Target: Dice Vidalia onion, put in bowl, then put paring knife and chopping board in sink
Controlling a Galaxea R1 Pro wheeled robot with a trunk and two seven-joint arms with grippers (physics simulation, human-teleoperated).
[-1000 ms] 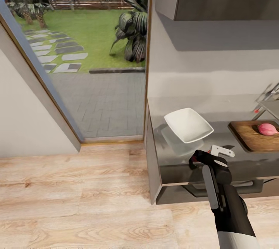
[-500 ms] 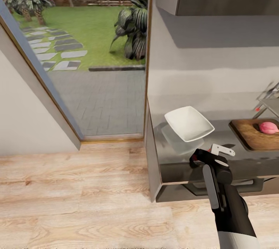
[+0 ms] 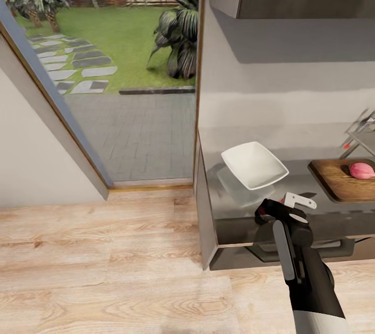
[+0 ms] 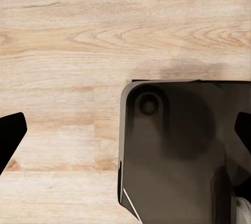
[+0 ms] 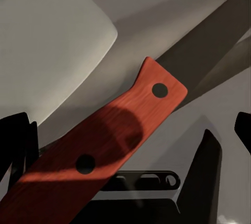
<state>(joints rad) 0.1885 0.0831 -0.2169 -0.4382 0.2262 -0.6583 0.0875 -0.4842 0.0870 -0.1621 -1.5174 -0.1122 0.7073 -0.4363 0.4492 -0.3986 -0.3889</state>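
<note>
**A:** What has changed over the last second?

**B:** Very little. The whole head view has slid a touch, so the camera has moved, not the things. The bowl (image 3: pixel 254 165), the paring knife (image 3: pixel 301 201) and the right gripper (image 3: pixel 274 209) keep the same places relative to one another.

**A:** Has that gripper got the knife, then?

**B:** Not yet, I'd say. In the right wrist view the reddish handle (image 5: pixel 120 130) runs slantwise between the fingers, which stand wide apart at the edges of the picture. The gripper is spread around the handle and has hold of nothing. The knife lies flat on the grey worktop (image 3: pixel 234 214), just beside the bowl's near corner, with its blade pointing towards the chopping board (image 3: pixel 336 184).

**A:** And the onion?

**B:** The Vidalia onion (image 3: pixel 361 170) sits whole on the board, well apart from the knife, so the fetching step looks done and the dicing hasn't begun.

**A:** The other arm?

**B:** The left gripper (image 4: pixel 125 130) hangs wide open and empty over the wooden floor (image 4: pixel 63 35) and the robot's dark base (image 4: pixel 172 150).

**A:** So what does the stillness mean?

**B:** Probably a pause to line up before closing on the handle. With the handle lying slantwise, the fingers may need squaring up, or it could twist as they close.
</note>
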